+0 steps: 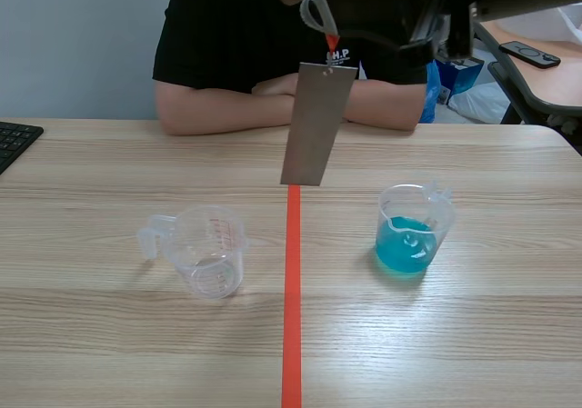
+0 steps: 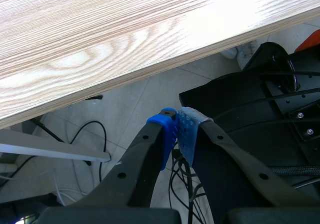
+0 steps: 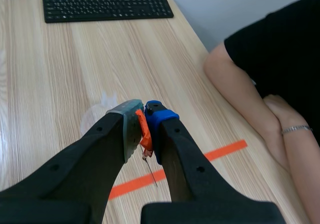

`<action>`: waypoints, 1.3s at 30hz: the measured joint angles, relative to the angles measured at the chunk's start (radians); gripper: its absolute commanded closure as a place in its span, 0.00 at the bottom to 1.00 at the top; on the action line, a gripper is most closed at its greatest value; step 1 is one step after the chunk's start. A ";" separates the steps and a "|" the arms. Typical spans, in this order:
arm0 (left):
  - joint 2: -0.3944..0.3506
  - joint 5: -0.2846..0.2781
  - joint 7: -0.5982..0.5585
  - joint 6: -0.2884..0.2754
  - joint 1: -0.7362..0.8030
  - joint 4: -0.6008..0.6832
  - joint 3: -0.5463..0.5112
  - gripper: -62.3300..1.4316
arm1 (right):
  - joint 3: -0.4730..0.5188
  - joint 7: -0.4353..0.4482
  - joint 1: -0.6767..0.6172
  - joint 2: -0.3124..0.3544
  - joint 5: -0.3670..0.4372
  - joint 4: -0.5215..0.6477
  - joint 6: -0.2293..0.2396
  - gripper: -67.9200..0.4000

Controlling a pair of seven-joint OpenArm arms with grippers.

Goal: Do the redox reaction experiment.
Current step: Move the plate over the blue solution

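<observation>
A grey metal plate [image 1: 317,123] hangs upright from its orange tab [image 1: 331,39], which my right gripper [image 3: 143,118] pinches closed, high above the bench [image 1: 473,335] and over the red tape line [image 1: 291,317]. The beaker of blue liquid [image 1: 414,229] stands to my right of the line, well apart from the plate; an empty clear measuring cup [image 1: 211,250] stands on the other side. My left gripper [image 2: 177,129] is closed on nothing, off the bench edge above the floor. The step in hand, I judge, is dipping the plate: centre it over the beaker's mouth, let any swing settle, then lower straight down without knocking the rim.
</observation>
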 measured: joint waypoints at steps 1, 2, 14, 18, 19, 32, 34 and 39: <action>0.000 0.000 0.000 0.000 0.000 0.000 0.000 0.91 | 0.016 -0.004 0.000 0.016 0.016 0.000 0.000 0.97; 0.000 0.000 0.000 0.000 0.000 0.000 0.000 0.91 | 0.034 -0.009 0.000 0.032 0.034 0.000 0.000 0.97; 0.000 0.000 0.000 0.000 0.000 0.000 0.000 0.91 | 0.208 -0.099 -0.074 0.181 0.146 0.000 0.005 0.97; 0.000 0.000 0.000 0.000 0.000 0.000 0.000 0.91 | 0.237 -0.113 -0.087 0.185 0.153 0.000 0.004 0.97; 0.000 0.000 0.000 0.000 0.000 0.000 0.000 0.91 | 0.243 -0.117 -0.090 0.185 0.154 0.000 0.004 0.97; 0.000 0.000 0.000 0.000 0.000 0.000 0.000 0.91 | 0.247 -0.145 -0.095 0.185 0.153 -0.094 0.004 0.97; 0.000 0.000 0.000 0.000 0.000 0.000 0.000 0.91 | 0.247 -0.147 -0.095 0.185 0.153 -0.103 0.004 0.97; 0.000 0.000 0.000 0.000 0.000 0.000 0.000 0.91 | 0.247 -0.159 -0.095 0.185 0.153 -0.106 0.004 0.97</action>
